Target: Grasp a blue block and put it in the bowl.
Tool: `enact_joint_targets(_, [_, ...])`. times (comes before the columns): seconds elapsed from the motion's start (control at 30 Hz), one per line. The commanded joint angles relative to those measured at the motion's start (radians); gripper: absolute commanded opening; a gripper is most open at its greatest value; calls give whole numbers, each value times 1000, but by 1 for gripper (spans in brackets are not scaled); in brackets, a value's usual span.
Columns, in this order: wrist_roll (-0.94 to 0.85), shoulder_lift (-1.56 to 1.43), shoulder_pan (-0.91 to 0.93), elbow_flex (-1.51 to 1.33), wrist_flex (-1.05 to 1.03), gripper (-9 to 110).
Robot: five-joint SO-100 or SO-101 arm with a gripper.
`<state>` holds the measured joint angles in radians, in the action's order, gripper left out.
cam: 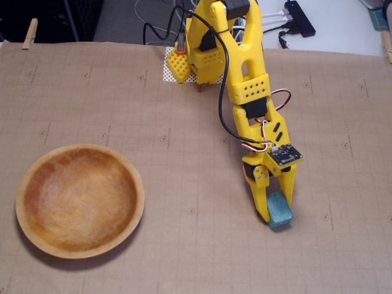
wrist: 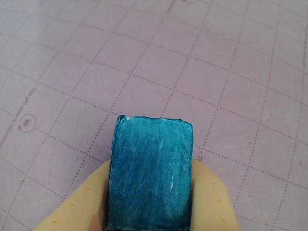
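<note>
So the yellow arm (cam: 236,67) reaches down from the top centre of the fixed view toward the lower right, and the gripper (cam: 277,211) has its two fingers closed around the blue block (cam: 280,210). The block sits in the lower right part of that frame, between the fingers, with its bottom end poking out below the fingertips. Can't really tell from this angle if it's lifted off the mat or just touching it.

The wrist view makes the grip pretty obvious: the blue block (wrist: 151,173) fills the bottom centre of the frame, and the pale yellow fingers (wrist: 211,197) press against it on the left and right sides. Jaws are narrow, clamped on the block. Its surface looks streaky teal with a few lighter scratches. Behind it there's only the gridded mat (wrist: 159,57).

The bowl (cam: 80,199) sits at the lower left of the fixed view, well apart from the block and gripper, with a lot of brown gridded mat (cam: 184,159) between them. It's an orange-brown wooden one with a lighter worn middle, and nothing's in it.

Up at the top right of the fixed view there's a black hub (cam: 300,17) with white cables, and a wooden clothespin (cam: 29,33) clips the mat at the upper left edge.
</note>
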<state>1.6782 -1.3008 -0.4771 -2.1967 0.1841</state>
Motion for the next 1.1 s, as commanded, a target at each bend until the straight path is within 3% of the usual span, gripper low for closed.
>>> enact_joint_targets(0.0, [-6,-28,0,46,11,3])
enact_joint_targets(0.23, [-6,-29,0,43,11,-3])
enact_joint_targets(0.8, [-8,-170,0,-35,11,2])
enact_joint_targets(1.07, [-8,-172,0,-35,11,-4])
